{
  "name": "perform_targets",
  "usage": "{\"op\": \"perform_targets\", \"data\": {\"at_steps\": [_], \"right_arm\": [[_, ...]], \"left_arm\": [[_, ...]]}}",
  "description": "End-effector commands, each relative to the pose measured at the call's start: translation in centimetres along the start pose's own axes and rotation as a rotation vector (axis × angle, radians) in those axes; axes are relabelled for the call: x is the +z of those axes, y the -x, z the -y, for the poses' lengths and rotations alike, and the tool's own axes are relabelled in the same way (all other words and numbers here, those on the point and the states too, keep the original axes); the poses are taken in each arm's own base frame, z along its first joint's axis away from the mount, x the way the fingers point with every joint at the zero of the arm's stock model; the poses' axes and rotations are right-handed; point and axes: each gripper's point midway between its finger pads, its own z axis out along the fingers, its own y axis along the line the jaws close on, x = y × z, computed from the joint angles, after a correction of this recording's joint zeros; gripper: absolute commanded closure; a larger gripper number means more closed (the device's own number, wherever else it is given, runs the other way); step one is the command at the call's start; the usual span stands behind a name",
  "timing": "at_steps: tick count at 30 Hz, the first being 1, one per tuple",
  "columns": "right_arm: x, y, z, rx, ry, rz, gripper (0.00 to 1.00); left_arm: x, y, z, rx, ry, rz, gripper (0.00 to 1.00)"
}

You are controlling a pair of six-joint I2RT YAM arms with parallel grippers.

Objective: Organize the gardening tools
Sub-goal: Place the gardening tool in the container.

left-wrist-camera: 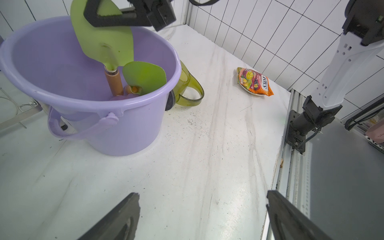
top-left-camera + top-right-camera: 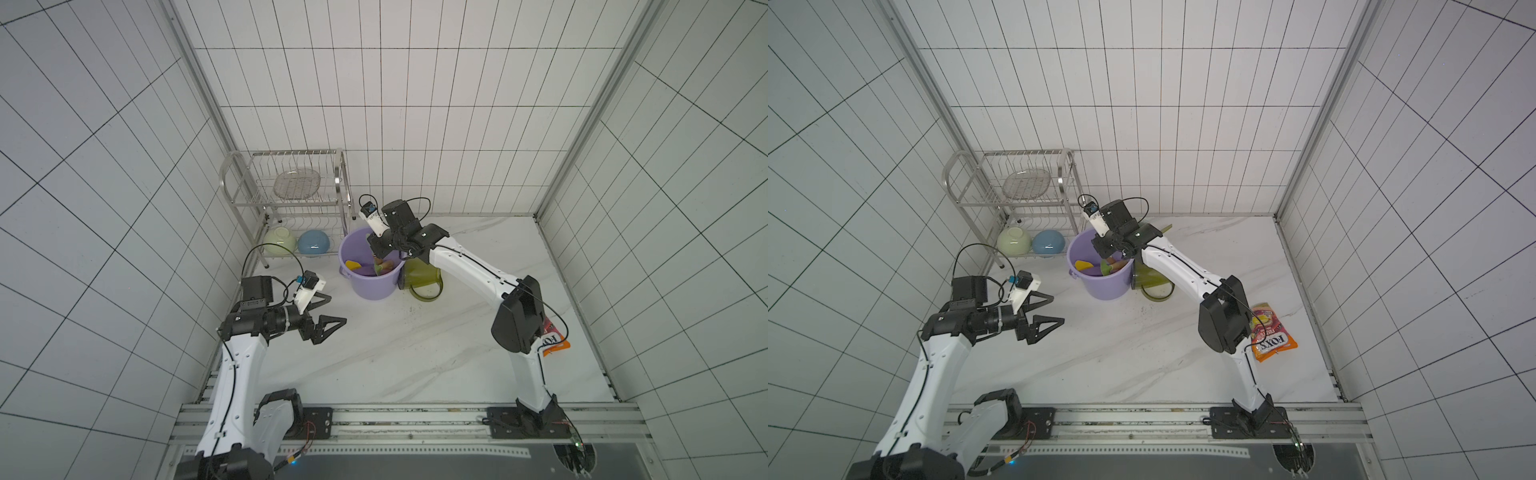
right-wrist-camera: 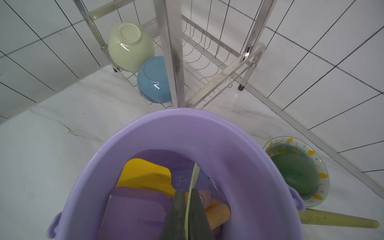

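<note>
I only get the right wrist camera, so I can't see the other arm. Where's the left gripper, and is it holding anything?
Observer: The left gripper is open and empty, hovering well clear of the purple bucket.
Operator: Which way is my tool hanging?
Observer: The pale green trowel hangs blade-up from the right gripper, its wooden handle down inside the bucket.
Operator: Anything lying around that my view misses?
Observer: An orange snack bag lies beside the right arm's elbow.

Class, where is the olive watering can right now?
In both top views the olive watering can sits on the table beside the purple bucket, on its right.
</note>
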Motion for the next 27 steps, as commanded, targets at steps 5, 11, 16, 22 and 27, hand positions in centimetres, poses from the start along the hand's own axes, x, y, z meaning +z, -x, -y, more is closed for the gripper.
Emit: {"op": "perform_targets", "data": {"at_steps": [5, 11, 16, 22, 27], "right_arm": [[1.9, -0.6, -0.1, -0.028, -0.036, -0.023, 1.0], [3.2, -2.3, -0.1, -0.013, -0.036, -0.082, 0.96], [2.2, -1.5, -0.3, -0.001, -0.034, -0.07, 0.81], [-1.4, 1.2, -0.8, 0.025, -0.024, -0.02, 0.53], [-6.2, 3.2, -0.8, 0.071, -0.017, 0.034, 0.42]], "left_arm": [[-0.2, 0.4, -0.5, 0.012, 0.028, 0.006, 0.04], [-0.2, 0.6, -0.6, 0.019, 0.033, 0.009, 0.04], [-0.2, 0.6, -0.7, 0.019, 0.039, 0.005, 0.04], [-0.3, 0.6, -0.8, 0.02, 0.043, 0.005, 0.04], [-0.3, 0.6, -0.9, 0.02, 0.049, 0.002, 0.04]]}}
